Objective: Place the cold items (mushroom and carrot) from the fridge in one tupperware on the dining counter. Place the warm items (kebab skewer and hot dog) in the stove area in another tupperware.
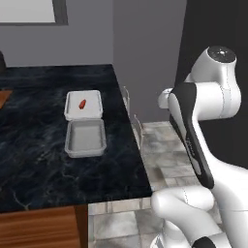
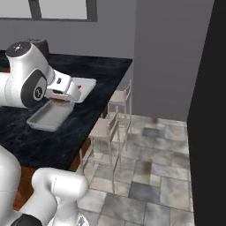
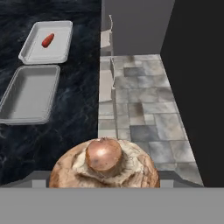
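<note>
mushroom (image 3: 104,164) in claw (image 3: 104,179) (stem outward)

The floor (image 2: 159,176) is made of grey stone tiles in mixed shades. A plain grey wall (image 2: 167,57) stands at the far side, with a window (image 1: 29,12) in a dark frame on its left part. Two pale wooden chairs (image 2: 112,128) stand beside the edge of the tabletop. On the right rises a tall black panel (image 2: 209,110).
</note>
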Robot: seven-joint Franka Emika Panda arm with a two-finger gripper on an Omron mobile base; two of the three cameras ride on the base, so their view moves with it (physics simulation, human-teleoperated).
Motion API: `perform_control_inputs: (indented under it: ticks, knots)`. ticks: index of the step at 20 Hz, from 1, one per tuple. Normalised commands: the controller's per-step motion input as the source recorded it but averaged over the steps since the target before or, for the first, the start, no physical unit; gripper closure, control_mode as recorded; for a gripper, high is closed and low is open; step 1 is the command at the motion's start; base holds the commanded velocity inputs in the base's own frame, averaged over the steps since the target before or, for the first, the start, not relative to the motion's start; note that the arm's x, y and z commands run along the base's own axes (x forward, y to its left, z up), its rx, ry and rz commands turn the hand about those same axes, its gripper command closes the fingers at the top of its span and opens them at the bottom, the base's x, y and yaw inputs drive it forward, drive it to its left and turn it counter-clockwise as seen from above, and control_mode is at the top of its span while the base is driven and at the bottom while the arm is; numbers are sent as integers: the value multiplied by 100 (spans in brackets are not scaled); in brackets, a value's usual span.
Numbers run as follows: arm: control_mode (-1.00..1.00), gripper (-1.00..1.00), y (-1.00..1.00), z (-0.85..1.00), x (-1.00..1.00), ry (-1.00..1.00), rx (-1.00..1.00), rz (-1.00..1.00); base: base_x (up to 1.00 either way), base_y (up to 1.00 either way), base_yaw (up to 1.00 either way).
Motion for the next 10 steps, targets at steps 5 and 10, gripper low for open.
perform_control_inputs:
  ticks: [5,10]
  knots:
    - [100,100,0,0,0,0,0,0,13,-100,1]
    - [100,100,0,0,0,0,0,0,60,-100,8]
